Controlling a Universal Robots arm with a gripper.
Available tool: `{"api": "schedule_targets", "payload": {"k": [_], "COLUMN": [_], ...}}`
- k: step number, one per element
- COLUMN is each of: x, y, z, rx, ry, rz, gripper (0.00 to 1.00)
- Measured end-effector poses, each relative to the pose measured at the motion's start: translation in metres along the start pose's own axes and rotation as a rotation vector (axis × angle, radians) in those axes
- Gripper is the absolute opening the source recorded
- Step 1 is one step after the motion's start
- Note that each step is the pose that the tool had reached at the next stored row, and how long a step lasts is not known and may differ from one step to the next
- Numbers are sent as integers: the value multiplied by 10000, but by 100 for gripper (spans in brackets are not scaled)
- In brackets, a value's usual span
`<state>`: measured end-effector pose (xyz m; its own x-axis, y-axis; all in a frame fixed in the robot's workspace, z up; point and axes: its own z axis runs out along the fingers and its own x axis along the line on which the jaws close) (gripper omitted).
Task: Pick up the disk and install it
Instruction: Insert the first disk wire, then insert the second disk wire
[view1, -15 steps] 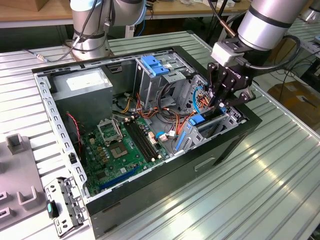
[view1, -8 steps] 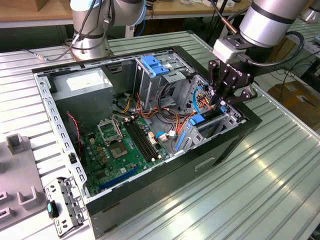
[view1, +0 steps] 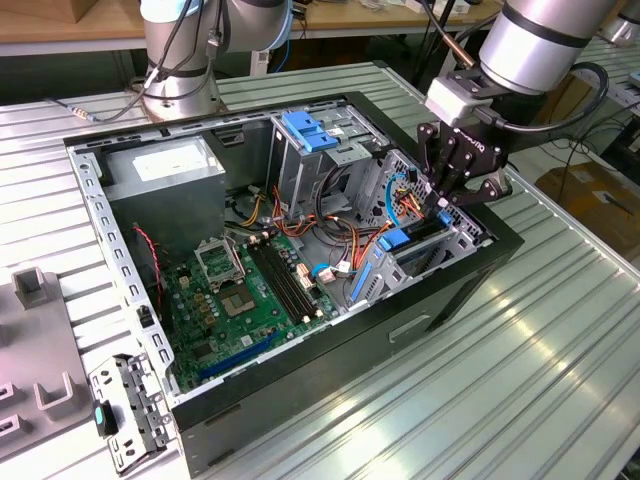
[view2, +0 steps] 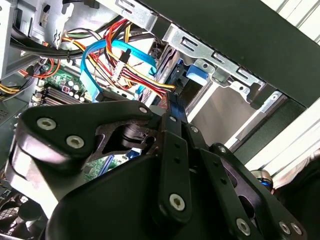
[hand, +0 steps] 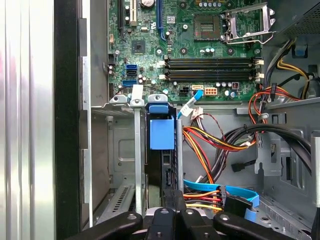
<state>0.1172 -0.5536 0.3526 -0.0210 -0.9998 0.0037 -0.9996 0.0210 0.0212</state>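
The disk (view1: 418, 233) stands on edge in the drive bay at the open computer case's end on the exterior view's right. Its blue end tab (hand: 161, 132) faces the motherboard, and its dark edge (hand: 162, 170) runs back toward the fingers. My gripper (view1: 445, 205) reaches down into that bay, its black fingers drawn together on the disk's other end. In both wrist views the fingers (view2: 172, 130) (hand: 165, 217) converge on the narrow dark edge, beside a blue rail piece (view2: 196, 75). How deep the disk sits in the bay is hidden by the bay's metal walls.
Red, yellow and blue cables (hand: 215, 145) crowd the space next to the bay. The green motherboard (view1: 245, 290), a grey metal box (view1: 165, 165) and a metal cage with a blue tab (view1: 305, 130) occupy the case. A second arm's base (view1: 180, 60) stands behind; a grey fixture (view1: 30, 330) lies at the exterior view's left.
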Motion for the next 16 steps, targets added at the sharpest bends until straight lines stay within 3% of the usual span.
{"api": "schedule_targets", "payload": {"k": [10,16], "x": [0,2], "y": [3,78], "z": [-5,-3], "rx": [0,0], "ry": [1,0], "rz": [0,0], "gripper": [11,11]}}
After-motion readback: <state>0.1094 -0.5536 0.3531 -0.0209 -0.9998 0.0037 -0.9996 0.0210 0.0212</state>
